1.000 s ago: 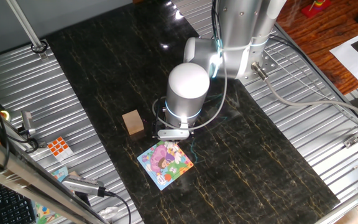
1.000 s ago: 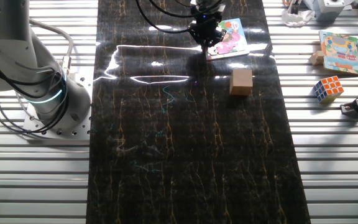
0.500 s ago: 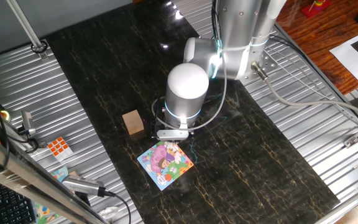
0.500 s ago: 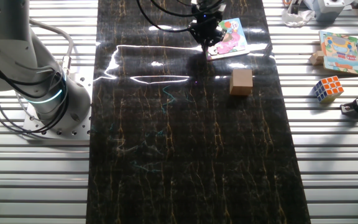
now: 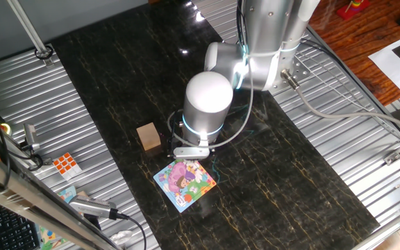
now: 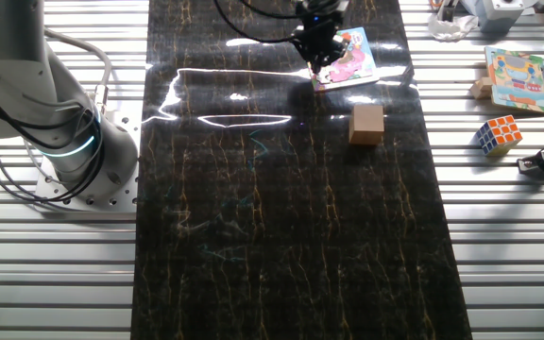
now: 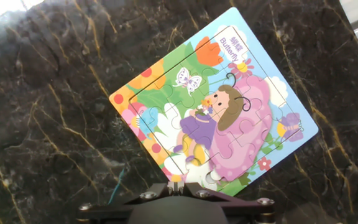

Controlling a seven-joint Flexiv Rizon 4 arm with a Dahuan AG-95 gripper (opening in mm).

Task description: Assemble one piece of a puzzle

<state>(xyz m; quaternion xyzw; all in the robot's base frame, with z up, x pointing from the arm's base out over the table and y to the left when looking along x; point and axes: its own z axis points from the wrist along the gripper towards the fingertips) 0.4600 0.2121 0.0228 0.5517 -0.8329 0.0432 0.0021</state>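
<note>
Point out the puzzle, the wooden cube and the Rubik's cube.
puzzle (image 7: 219, 118): hand view, middle of the picture.
wooden cube (image 6: 367, 124): the other fixed view, its front face.
Rubik's cube (image 6: 497, 134): the other fixed view, its near faces.

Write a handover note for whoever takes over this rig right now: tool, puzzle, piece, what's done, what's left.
Tool: at the puzzle's edge, fingertips close together; whether they grip anything cannot be told.
Puzzle: flat on the dark table, looks almost fully filled in.
Piece: not clearly visible, possibly hidden at the fingertips.
Done: tool is at the puzzle.
Left: confirm the piece is seated, then probably open and lift clear.
</note>
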